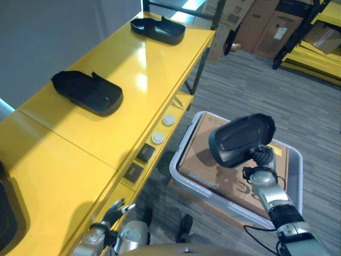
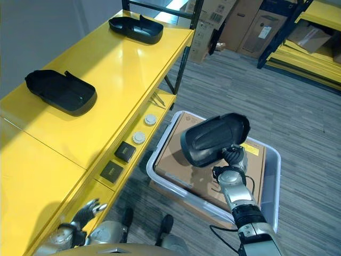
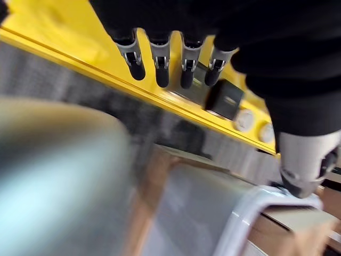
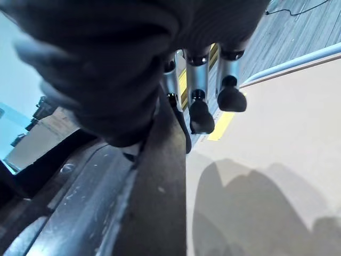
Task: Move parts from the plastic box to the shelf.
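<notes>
Black moulded part [image 1: 241,140]: rigid, light, smooth-skinned shell, pinched at its rim by right hand [image 4: 200,101] above plastic box [image 1: 184,176].

From my feed: bright yellow shelf [image 1: 106,101], glossy black parts [image 1: 88,92], pale grey plastic box [image 1: 181,176] with brown cardboard [image 1: 202,160] inside, grey striped floor [image 1: 277,101].

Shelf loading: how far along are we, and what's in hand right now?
Three black parts already lie on the yellow shelf: a near one, a middle one and a far one. The right hand holds a fourth black part above the plastic box, not yet over the shelf. It has to be set down. The box shows a cardboard carton. The left hand hangs open by the shelf edge.
</notes>
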